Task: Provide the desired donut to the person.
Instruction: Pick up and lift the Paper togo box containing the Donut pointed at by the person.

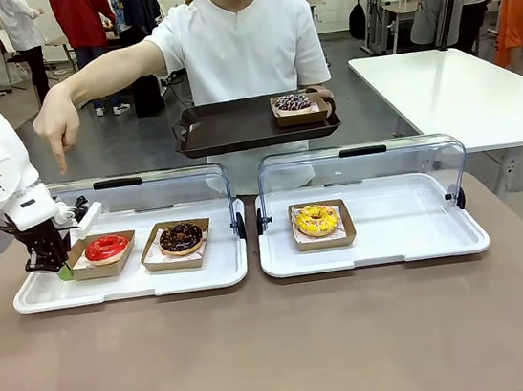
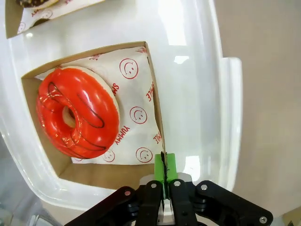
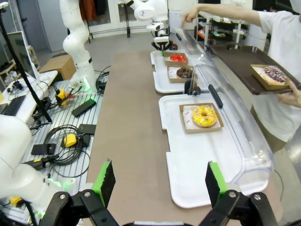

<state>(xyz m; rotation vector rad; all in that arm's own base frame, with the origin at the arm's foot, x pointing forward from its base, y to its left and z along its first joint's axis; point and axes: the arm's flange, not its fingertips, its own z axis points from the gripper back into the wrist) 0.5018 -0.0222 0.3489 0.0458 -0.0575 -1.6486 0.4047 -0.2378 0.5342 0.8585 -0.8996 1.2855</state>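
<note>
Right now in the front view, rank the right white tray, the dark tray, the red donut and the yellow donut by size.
1. right white tray
2. dark tray, farther off, so unsure
3. red donut and yellow donut look alike

I find a robotics lab: loose cables [image 3: 66, 139] and a keyboard [image 3: 14, 104] beside my table [image 3: 131, 141], a white work table [image 1: 460, 92] on bare grey floor [image 1: 138, 139] behind.

The red donut [image 2: 77, 113] carries dark stripes; its white paper liner [image 2: 134, 94] shows red smileys inside a brown cardboard box [image 2: 101, 176]. The yellow donut [image 1: 317, 219] has coloured sprinkles.
</note>
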